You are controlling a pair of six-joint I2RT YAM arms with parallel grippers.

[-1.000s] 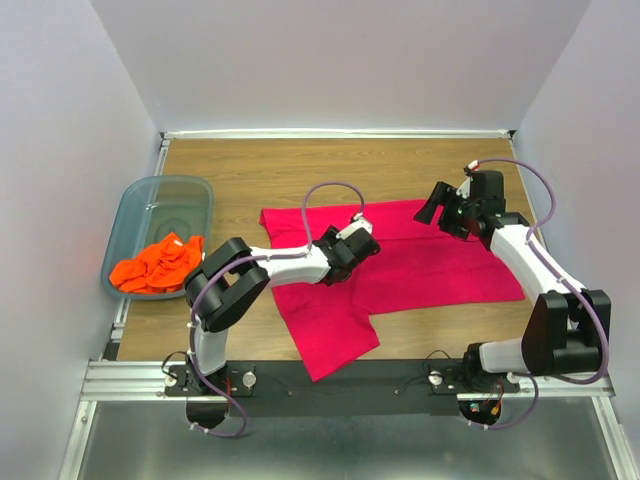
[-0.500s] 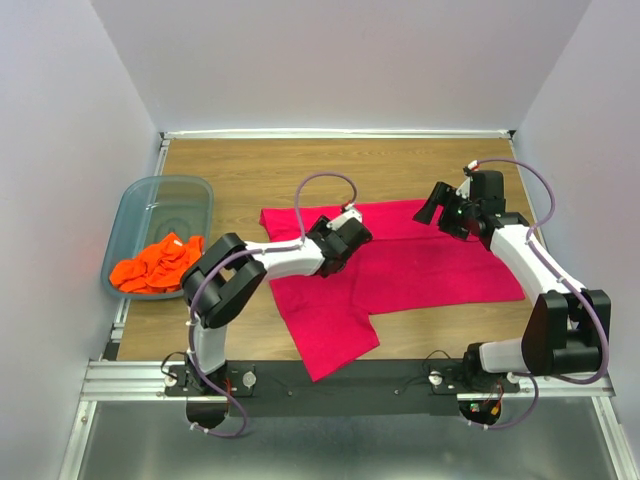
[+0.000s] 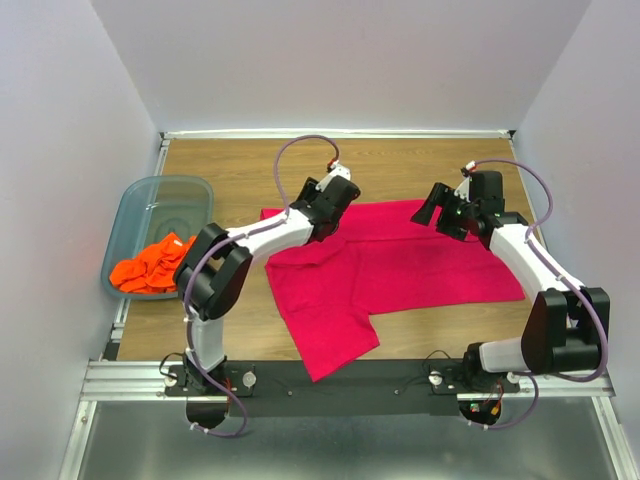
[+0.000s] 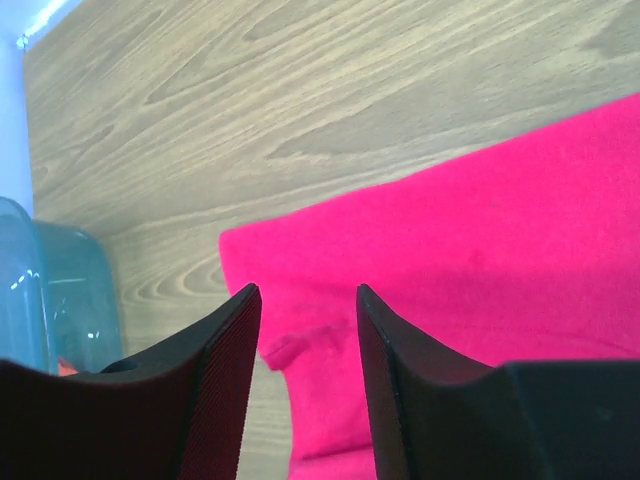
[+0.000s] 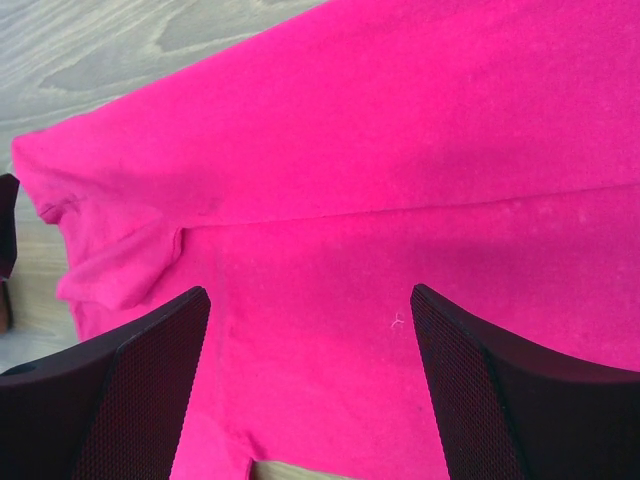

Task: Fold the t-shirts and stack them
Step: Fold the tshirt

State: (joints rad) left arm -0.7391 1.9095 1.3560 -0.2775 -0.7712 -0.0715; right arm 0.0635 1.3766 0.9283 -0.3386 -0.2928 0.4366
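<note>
The magenta-pink t-shirt [image 3: 420,265] lies spread across the middle of the table, with one flap reaching toward the near edge. My left gripper [image 3: 315,203] hovers over its back left part. In the left wrist view this gripper [image 4: 305,295] is open, with pink cloth [image 4: 480,240] showing through the gap and nothing between the fingers. My right gripper [image 3: 428,212] hangs over the shirt's back right edge. It [image 5: 308,295] stands wide open above flat pink cloth [image 5: 380,150]. The orange t-shirt [image 3: 152,268] lies crumpled in the bin.
A translucent blue-grey bin [image 3: 165,205] sits at the table's left edge and shows in the left wrist view as the bin [image 4: 55,300]. Bare wood [image 3: 400,165] lies behind the shirt. White walls close in the back and both sides.
My left arm has swung from the shirt's middle toward its back left, and the gripper has risen off the cloth. The right arm has not moved.
</note>
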